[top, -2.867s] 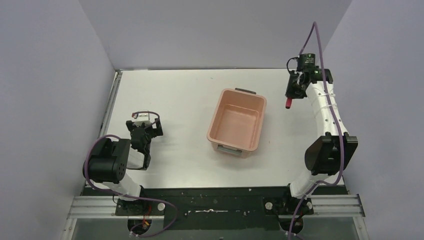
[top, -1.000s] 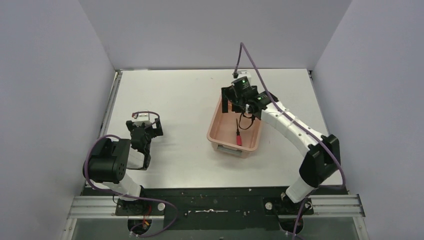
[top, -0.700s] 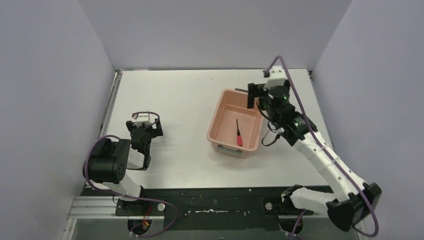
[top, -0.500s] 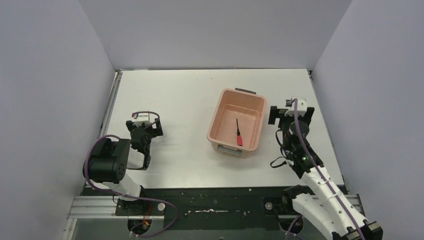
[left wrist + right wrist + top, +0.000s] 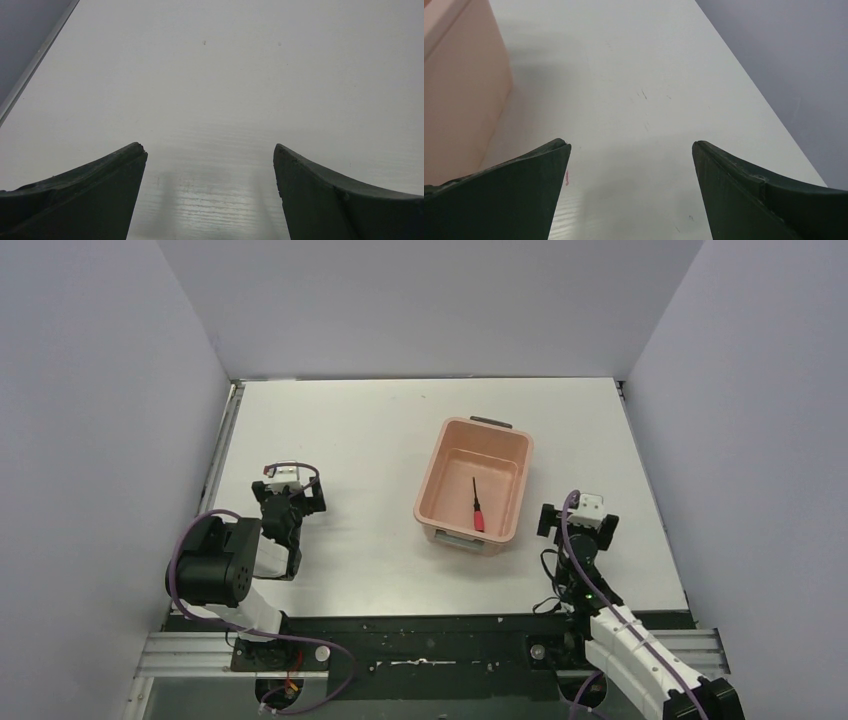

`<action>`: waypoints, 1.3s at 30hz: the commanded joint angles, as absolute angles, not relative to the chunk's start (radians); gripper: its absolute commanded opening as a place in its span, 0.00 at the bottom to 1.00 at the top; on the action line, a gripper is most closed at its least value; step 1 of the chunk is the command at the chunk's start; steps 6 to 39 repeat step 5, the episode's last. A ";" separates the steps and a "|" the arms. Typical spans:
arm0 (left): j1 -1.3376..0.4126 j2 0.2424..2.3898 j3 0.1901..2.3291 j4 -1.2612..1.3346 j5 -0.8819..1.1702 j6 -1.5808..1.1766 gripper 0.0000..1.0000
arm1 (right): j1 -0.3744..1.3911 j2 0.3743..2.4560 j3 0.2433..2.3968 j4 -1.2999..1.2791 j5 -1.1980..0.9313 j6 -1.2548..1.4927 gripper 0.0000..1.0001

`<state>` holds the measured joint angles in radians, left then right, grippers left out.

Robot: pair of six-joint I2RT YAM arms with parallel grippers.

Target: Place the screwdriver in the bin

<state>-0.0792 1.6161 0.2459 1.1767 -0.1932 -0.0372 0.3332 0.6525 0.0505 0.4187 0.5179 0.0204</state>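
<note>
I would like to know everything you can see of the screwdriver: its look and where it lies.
The screwdriver is small and slim, with a red handle and a thin black shaft. It lies flat on the floor of the salmon-pink bin, handle toward the near end, shaft pointing away. Only the bin floor touches it.

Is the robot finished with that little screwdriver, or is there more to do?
Looks done: the screwdriver lies inside the bin. In hand: nothing; the right gripper is open beside the bin, the left gripper open over the table. Nothing seems left.
</note>
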 commanded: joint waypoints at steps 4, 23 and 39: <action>-0.074 1.616 0.262 1.198 -0.185 -0.030 0.97 | 0.326 0.652 0.049 0.553 0.549 0.083 1.00; -0.075 1.613 0.256 1.205 -0.183 -0.029 0.97 | 0.327 0.652 0.049 0.556 0.548 0.084 1.00; -0.075 1.613 0.256 1.205 -0.183 -0.029 0.97 | 0.327 0.652 0.049 0.556 0.548 0.084 1.00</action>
